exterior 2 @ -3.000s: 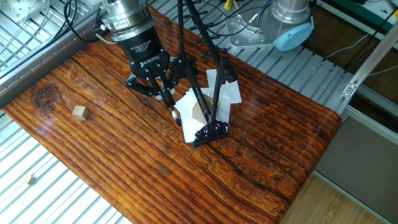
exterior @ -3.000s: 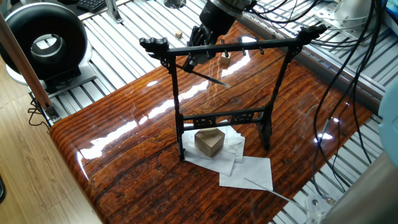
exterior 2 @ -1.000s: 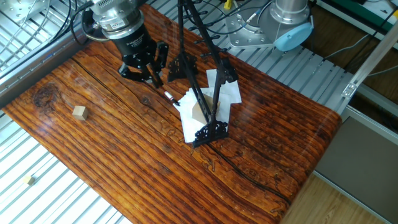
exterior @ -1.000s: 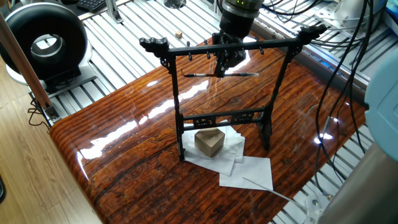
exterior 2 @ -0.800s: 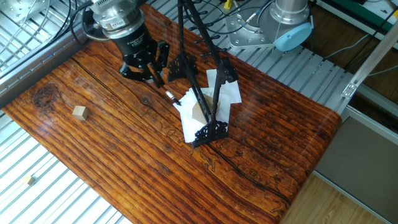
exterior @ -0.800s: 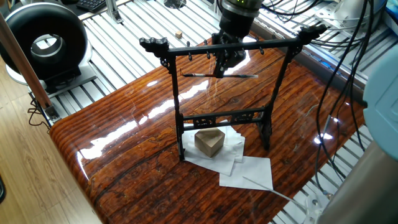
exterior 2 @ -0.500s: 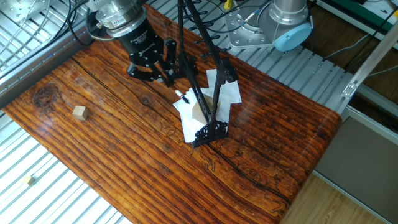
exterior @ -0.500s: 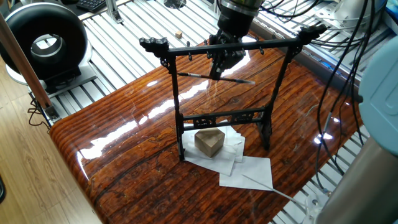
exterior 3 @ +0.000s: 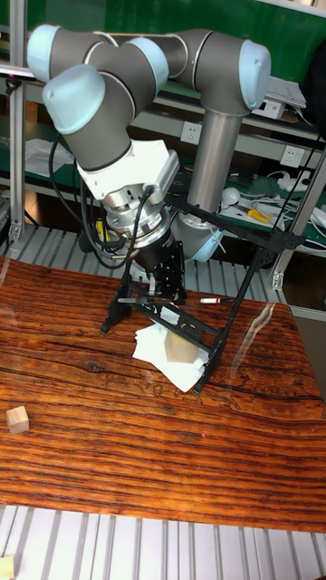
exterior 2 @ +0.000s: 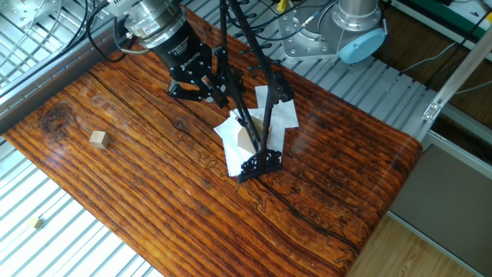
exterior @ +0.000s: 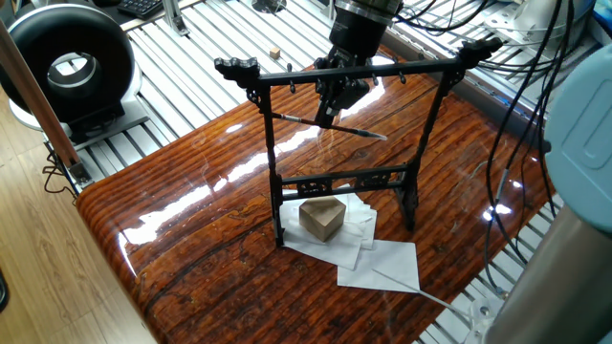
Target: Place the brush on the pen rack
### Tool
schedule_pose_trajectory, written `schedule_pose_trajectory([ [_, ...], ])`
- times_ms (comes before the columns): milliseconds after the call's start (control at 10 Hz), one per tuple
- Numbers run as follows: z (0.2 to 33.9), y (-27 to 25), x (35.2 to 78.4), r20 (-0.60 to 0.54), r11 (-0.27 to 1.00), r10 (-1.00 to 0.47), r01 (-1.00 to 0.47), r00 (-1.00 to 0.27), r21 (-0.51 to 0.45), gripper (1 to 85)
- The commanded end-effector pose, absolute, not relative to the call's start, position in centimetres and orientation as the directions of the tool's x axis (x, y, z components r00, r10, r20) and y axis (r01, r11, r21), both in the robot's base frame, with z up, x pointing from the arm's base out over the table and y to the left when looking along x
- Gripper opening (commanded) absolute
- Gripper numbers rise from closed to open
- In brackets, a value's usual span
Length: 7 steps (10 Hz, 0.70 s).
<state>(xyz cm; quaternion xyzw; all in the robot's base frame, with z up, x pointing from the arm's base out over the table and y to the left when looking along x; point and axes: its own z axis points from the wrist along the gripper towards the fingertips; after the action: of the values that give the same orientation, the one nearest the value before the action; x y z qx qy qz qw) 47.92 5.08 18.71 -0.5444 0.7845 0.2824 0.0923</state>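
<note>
The pen rack [exterior: 402, 67] is a tall black frame that stands on the glossy wooden table [exterior: 191, 229]. My gripper [exterior: 335, 98] hangs just behind and below the rack's top crossbar, shut on the brush [exterior: 298, 120]. The brush is a thin dark shaft held near its middle, tilted with its right end lower. In the tall fixed view the gripper [exterior 3: 167, 283] sits beside the rack [exterior 3: 244, 224], and the brush [exterior 3: 204, 299] sticks out sideways through the frame. From above, the gripper [exterior 2: 206, 86] touches or nearly touches the rack [exterior 2: 257, 159]; the brush is too thin to make out there.
A wooden block [exterior: 322, 217] rests on white paper sheets [exterior: 382, 263] under the rack, and a thin pale rod [exterior: 411, 290] sticks out from the robot's base. A small wooden cube [exterior 2: 97, 138] lies far off on the table. A black round device [exterior: 72, 62] and cables ring the table.
The gripper has moved closer to the rack with the brush in it. The brush has gone from level to tilted, right end down.
</note>
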Motion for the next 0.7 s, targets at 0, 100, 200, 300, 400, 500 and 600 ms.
schedule_pose_trajectory([
  [0, 18.88, 5.11, 47.91, -0.468, 0.231, -0.794, -0.905, -0.388, 0.358, 1.0],
  [100, 18.86, 5.12, 47.98, -0.473, 0.225, -0.792, -0.905, -0.386, 0.362, 1.0],
  [200, 18.96, 5.28, 47.88, -0.477, 0.220, -0.789, -0.902, -0.388, 0.371, 1.0],
  [300, 19.06, 5.46, 47.90, -0.479, 0.220, -0.785, -0.900, -0.392, 0.376, 1.0],
  [400, 19.05, 5.50, 48.03, -0.478, 0.228, -0.783, -0.898, -0.399, 0.377, 1.0],
  [500, 18.85, 5.30, 48.14, -0.470, 0.231, -0.787, -0.898, -0.399, 0.375, 1.0],
  [600, 18.63, 5.07, 48.26, -0.462, 0.236, -0.792, -0.898, -0.399, 0.371, 1.0],
])
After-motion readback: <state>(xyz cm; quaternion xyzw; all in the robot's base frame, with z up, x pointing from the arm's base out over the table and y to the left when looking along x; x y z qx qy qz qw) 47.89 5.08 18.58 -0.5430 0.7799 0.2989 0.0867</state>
